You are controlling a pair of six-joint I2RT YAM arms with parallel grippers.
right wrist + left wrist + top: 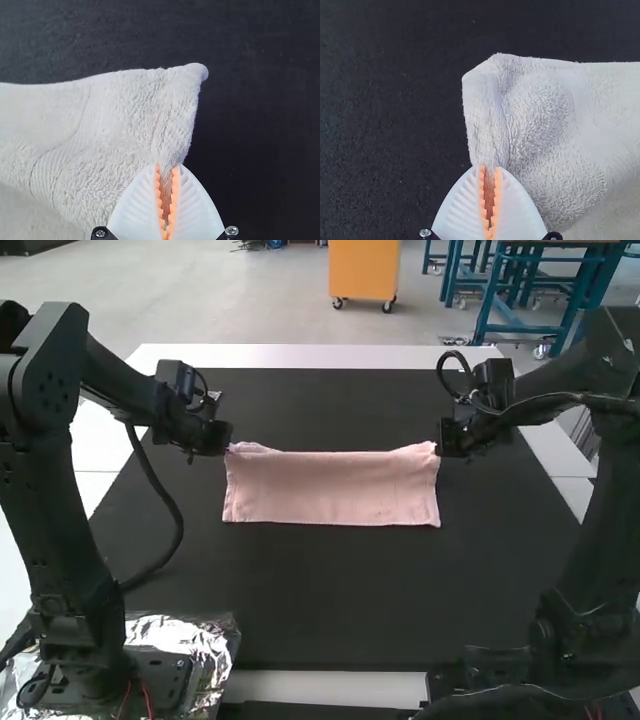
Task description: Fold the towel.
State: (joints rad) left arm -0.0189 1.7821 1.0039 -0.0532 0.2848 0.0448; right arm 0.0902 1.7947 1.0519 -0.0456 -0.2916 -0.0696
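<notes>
"Towel (330,488) first: where does it sit for you?"

"Across the middle of the table (330,590), between your two arms, its long axis running from one to the other. You have it as a wide strip; whether it is already folded once, you can't tell."

"And your grip?"

"Your left gripper (490,168) has its jaws closed on the edge at the left end, just beside the far corner. Your right gripper (168,166) pinches the right end the same way, the corner poking past its jaws."

"So which arm is nearer?"

"Neither, really. You hold one end with each, level with each other, and the near long edge lies out flat, roughly parallel to the line between your jaws. That's what your next move turns on. I'd judge you want to bring the far edge over towards the near one, both arms together. Let one lead and you'd likely skew the fold; pull them apart and a corner could slip."
</notes>
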